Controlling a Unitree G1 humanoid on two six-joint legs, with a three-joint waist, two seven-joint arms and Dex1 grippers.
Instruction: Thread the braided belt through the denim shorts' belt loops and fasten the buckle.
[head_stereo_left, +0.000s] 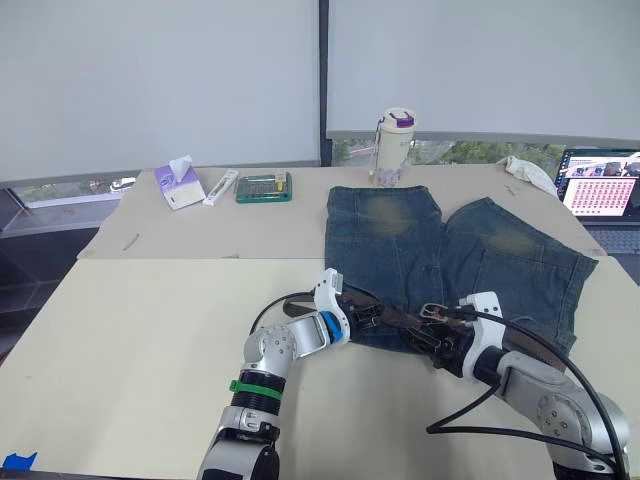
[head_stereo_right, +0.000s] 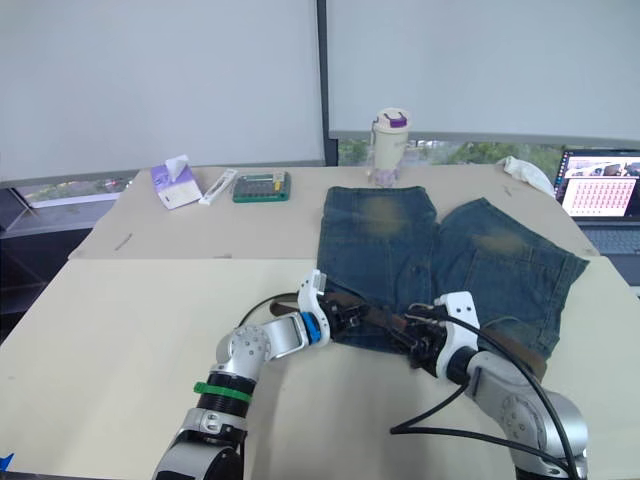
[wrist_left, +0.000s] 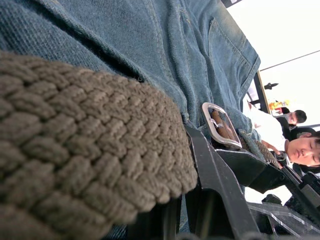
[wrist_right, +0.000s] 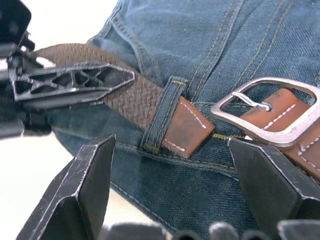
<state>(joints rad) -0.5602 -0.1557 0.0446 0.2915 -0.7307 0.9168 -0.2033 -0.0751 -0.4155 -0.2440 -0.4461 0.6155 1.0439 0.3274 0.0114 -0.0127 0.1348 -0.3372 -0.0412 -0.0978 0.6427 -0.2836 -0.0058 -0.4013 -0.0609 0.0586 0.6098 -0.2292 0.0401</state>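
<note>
Denim shorts (head_stereo_left: 440, 262) lie flat on the bench (head_stereo_left: 130, 330), waistband toward the robot, legs pointing away. Braided belt (wrist_right: 127, 95) runs along the waistband; its leather tip has come through one belt loop (wrist_right: 165, 112) and stops just short of the buckle (wrist_right: 265, 117), not yet through the frame.

Left gripper (head_stereo_right: 343, 317) sits at the waistband's left end, jaws closed on the belt's woven length; in the left wrist view the braid (wrist_left: 90, 160) bulges right over a finger. Right gripper (wrist_right: 172, 172) hovers at the buckle, jaws spread wide, one finger to either side of the loop and buckle, holding nothing.

Handling, as a judgement: the braid looks soft and limp, light, with a rough weave that should grip well but will buckle if pushed from far back. The leather tip is the stiffer part and the better place to take hold for feeding into the frame. Buckle is rigid metal, smooth, likely to tip or slide on the cloth unless pinned. Denim is heavy enough to lie still, though the waistband may bunch under a sideways pull.

Hard to make out: the belt's far run toward the right side is covered by the right arm and black cables (head_stereo_left: 500, 425); how many loops are threaded cannot be counted. The buckle's pin is visible, its free end's position unclear
</note>
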